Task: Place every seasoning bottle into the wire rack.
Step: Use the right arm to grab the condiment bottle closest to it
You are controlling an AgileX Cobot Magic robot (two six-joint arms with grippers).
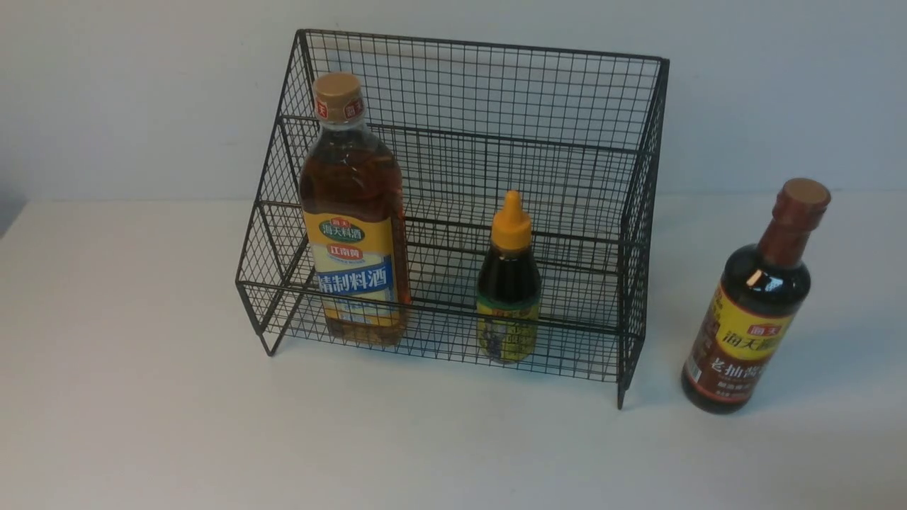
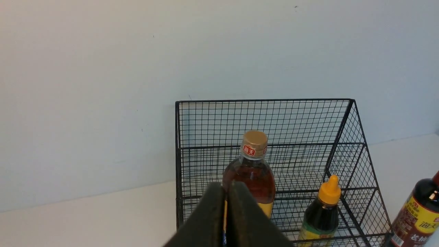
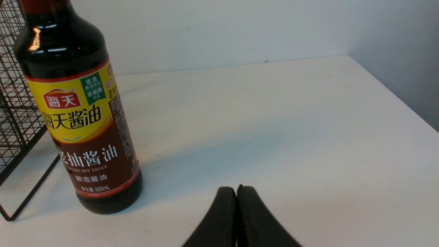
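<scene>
This looks like a robot test bench in a lab or plain workroom, though the narrow views make that hard to settle. A smooth white worktop (image 1: 142, 425) meets a bare pale wall (image 1: 106, 106), with a room corner showing in the right wrist view. Kitchen goods, a black wire rack (image 1: 482, 45) and seasoning bottles (image 1: 354, 212), stand staged before the left end effector (image 2: 227, 187) and right end effector (image 3: 236, 188).

counter (image 1: 142, 425): white, bare-topped, meeting a pale wall (image 1: 106, 92) at its far edge
wire rack (image 1: 538, 145): black, on short legs near the counter's middle
brown-capped bottle (image 1: 751, 312): upright on the counter, just right of the wire rack, outside it
</scene>
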